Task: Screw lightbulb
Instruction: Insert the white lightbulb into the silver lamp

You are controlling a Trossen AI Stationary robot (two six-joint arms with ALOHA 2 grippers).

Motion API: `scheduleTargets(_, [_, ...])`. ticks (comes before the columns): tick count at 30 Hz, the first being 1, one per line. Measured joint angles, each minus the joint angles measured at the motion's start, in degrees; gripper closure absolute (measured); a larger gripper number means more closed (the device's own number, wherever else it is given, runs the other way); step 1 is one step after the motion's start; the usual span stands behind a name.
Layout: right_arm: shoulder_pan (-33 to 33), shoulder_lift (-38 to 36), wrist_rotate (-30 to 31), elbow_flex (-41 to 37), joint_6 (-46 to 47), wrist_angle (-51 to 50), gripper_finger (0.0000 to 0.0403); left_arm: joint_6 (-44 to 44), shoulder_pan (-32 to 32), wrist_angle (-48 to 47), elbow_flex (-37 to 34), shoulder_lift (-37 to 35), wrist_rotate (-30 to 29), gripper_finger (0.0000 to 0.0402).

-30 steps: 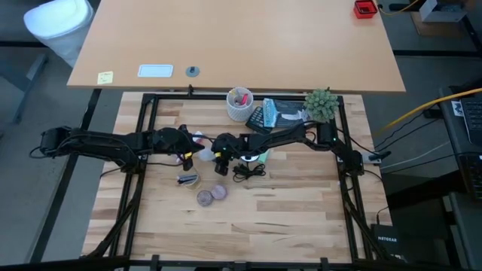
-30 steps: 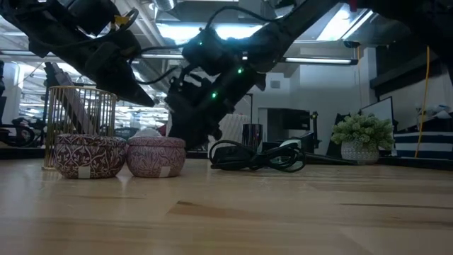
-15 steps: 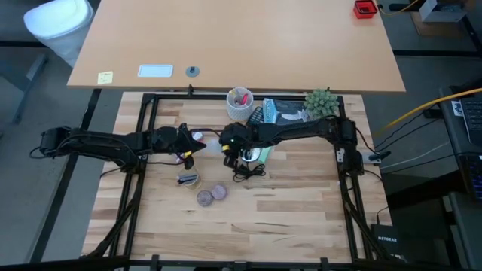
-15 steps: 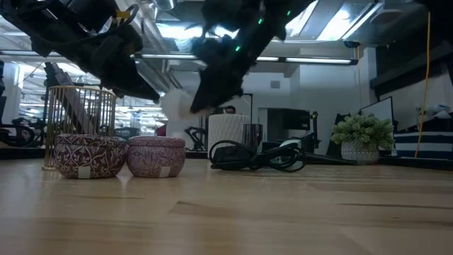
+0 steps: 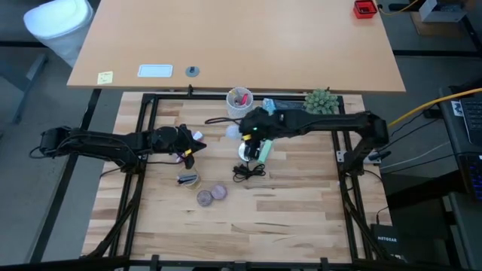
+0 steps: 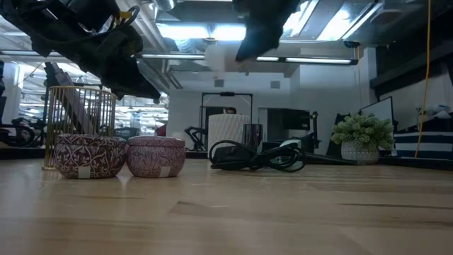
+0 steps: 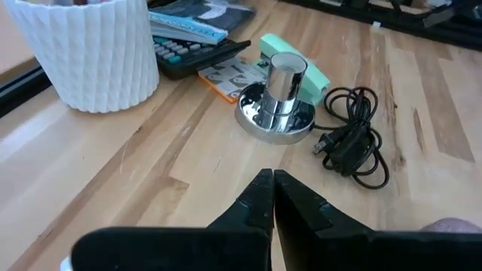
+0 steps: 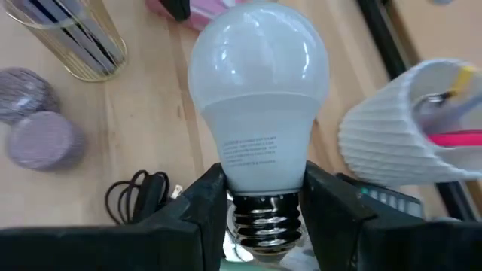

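Waiting at 9 o'clock, left gripper pinched shut, empty. Clamping white rounded glass lightbulb at its neck, right gripper aloft near centre; silvery threads aimed down, chrome socket base just below.

Bright ceiling lights backlight the dim low view.

Right tool: fingers clamped on the lightbulb's neck, just above its screw base.
Lightbulb: white and held over the worktop.
Purple discs: two, side by side.
Black cord: coiled.
White ribbed cup: holds pens.
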Motion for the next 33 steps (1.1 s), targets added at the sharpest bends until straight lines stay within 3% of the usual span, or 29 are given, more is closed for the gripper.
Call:
scheduleTargets(8, [0.0, -11.0, 0.0, -2.3, -0.3, -4.7, 0.0254, -2.5, 0.0, 0.1, 0.0, 0.0, 0.0, 0.0398])
scheduleTargets(12, [0.0, -18.6, 1.6, -9.1, 0.1, -3.1, 0.0255, -3.8, 0.0, 2.2, 0.0, 0.0, 0.1, 0.0398])
scheduleTargets(15, [0.0, -25.2, 3.4, -17.5, 0.4, 4.1, 0.0255, -3.8, 0.0, 5.7, 0.0, 0.1, 0.1, 0.0398])
scheduleTargets(19, [0.0, -32.6, 1.9, -33.8, 0.3, 23.3, 0.0255, -4.5, -0.6, 11.9, 0.0, 0.1, 0.0, 0.0398])
scheduleTargets(23, [0.0, -34.8, -2.9, -52.0, 1.5, 51.7, 0.0255, -4.5, -2.8, 20.3, 0.0, 1.2, 0.1, 0.0398])
scheduleTargets(28, [0.0, -29.1, -6.7, -70.0, 5.2, 91.2, 0.0255, -3.4, -6.3, 33.1, 0.0, 7.5, 0.1, 0.0398])
scheduleTargets(33, [0.0, -18.6, -5.1, -75.9, 6.8, 111.1, 0.0255, -3.4, -8.8, 49.7, 0.0, 19.3, 0.1, 0.0398])
